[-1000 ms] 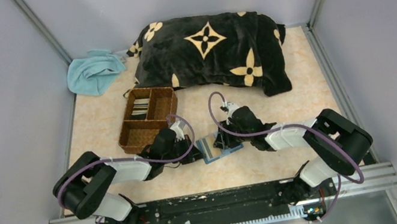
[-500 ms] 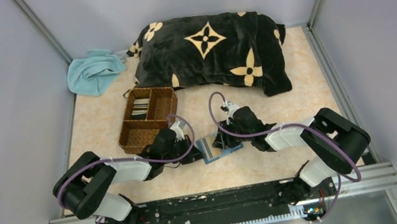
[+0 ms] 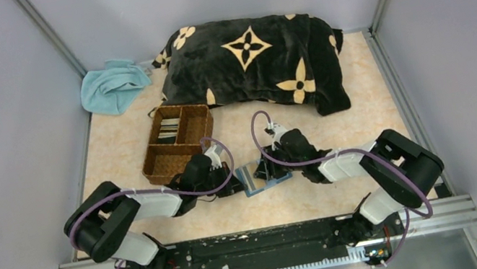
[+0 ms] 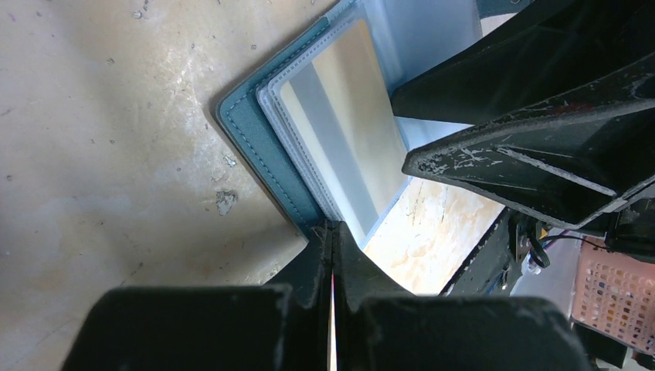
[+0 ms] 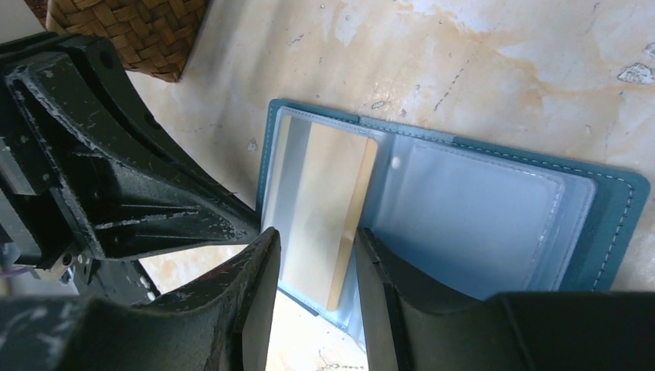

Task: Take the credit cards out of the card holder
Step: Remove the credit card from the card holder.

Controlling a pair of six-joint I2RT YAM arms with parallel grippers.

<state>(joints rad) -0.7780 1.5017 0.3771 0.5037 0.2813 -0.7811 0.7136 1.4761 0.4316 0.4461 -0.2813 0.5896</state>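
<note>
Right wrist: one card (image 5: pixel 323 202), one holder (image 5: pixel 479 209)

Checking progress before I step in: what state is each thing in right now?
Card holder: open flat on the table, one card in its sleeve.
Left gripper: jaws shut at the card holder's edge.
Right gripper: jaws open above that card.
Tray: loose cards stacked in one back compartment.
Towel: crumpled.

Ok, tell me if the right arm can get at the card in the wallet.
Probably yes. The wallet lies open and the right pincer, open, straddles the near edge of the card with nothing between. The left pincer, shut at the wallet's corner, is off to the side.
</note>
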